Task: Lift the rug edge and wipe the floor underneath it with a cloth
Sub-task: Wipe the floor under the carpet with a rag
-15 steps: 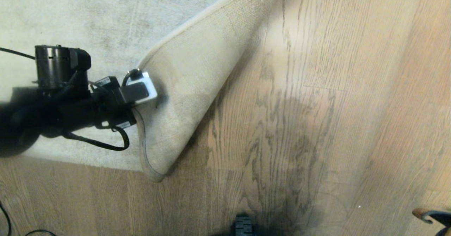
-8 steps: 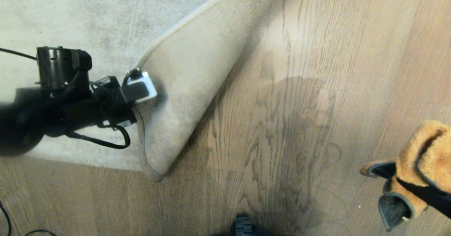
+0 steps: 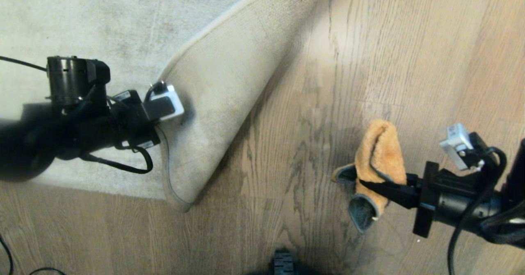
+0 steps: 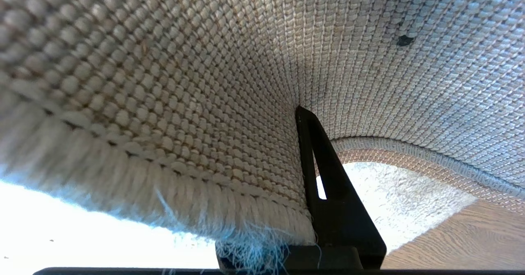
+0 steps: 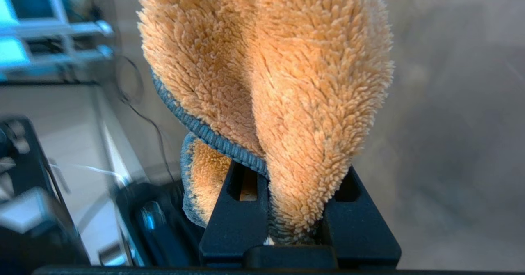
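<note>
The rug edge (image 3: 229,90) is folded up and back over the pale grey rug, its tan woven backing showing. My left gripper (image 3: 177,113) is shut on that edge at the flap's left side. In the left wrist view one black finger (image 4: 328,209) presses against the backing (image 4: 184,102); the other finger is hidden behind the rug. The orange-tan cloth (image 3: 379,152) with a grey hem hangs bunched from my right gripper (image 3: 383,188), which is shut on it over the bared floor (image 3: 328,82), right of the flap. The cloth (image 5: 287,82) fills the right gripper (image 5: 297,201).
A black part of the robot's base (image 3: 282,263) shows at the bottom edge. Thin cables (image 3: 8,258) lie on the planks at the bottom left. A metal frame (image 5: 49,28) shows blurred in the right wrist view. Wooden planks stretch to the right.
My right arm has swung in from the right edge with the cloth and now hangs over the bared planks. The left gripper has kept the rug edge lifted in place.
</note>
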You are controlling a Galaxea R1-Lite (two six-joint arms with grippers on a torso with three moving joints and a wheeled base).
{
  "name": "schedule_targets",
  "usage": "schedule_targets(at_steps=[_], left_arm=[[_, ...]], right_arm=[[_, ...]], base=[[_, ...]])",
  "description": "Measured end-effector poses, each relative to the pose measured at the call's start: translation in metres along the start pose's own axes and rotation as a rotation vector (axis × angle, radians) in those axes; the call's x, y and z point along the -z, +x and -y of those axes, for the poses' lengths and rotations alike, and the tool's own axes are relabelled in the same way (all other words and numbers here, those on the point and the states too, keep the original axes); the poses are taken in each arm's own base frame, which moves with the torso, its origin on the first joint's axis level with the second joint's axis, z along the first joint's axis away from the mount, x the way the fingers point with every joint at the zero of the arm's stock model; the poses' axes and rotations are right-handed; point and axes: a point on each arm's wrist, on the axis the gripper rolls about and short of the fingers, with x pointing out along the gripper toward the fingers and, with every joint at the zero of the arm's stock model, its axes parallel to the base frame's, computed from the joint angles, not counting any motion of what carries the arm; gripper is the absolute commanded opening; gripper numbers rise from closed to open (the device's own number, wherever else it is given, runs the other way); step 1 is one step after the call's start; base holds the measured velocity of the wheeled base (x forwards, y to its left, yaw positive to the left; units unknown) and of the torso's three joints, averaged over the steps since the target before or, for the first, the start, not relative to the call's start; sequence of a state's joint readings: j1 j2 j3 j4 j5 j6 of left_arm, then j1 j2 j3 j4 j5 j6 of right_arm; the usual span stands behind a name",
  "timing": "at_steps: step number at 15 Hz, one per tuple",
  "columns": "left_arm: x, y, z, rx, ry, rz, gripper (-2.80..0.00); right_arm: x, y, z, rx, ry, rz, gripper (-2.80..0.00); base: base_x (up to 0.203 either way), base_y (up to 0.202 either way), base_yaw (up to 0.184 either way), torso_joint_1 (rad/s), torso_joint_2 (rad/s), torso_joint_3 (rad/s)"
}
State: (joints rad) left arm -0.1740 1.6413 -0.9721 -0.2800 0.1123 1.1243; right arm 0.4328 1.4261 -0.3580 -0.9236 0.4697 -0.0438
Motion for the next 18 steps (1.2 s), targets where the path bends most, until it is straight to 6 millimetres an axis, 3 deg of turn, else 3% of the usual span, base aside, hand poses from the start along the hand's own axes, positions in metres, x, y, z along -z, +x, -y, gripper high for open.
schedule_targets(at_steps=[5,12,18], left_arm=[[0.0,0.0,0.0,-0.001,0.0,0.0,-2.8],[0.0,0.0,-0.001,-0.006,-0.002,-0.001,-2.8],[0.002,0.001,-0.002,-0.009,-0.009,-0.009,-2.8]], right_arm=[[0.009,0.049,0.005,-0.063,0.025,-0.025,-2.8],[0.025,0.106,-0.03,-0.042,0.163,0.002,-2.8],[0.025,0.15,-0.034,-0.049,0.169,0.052,-2.8]], base=[[0.0,0.0,0.0,0.0,0.0,0.0],[0.0,0.0,0.0,0.0,0.0,0.0],[0.0,0.0,0.0,0.0,0.0,0.0]])
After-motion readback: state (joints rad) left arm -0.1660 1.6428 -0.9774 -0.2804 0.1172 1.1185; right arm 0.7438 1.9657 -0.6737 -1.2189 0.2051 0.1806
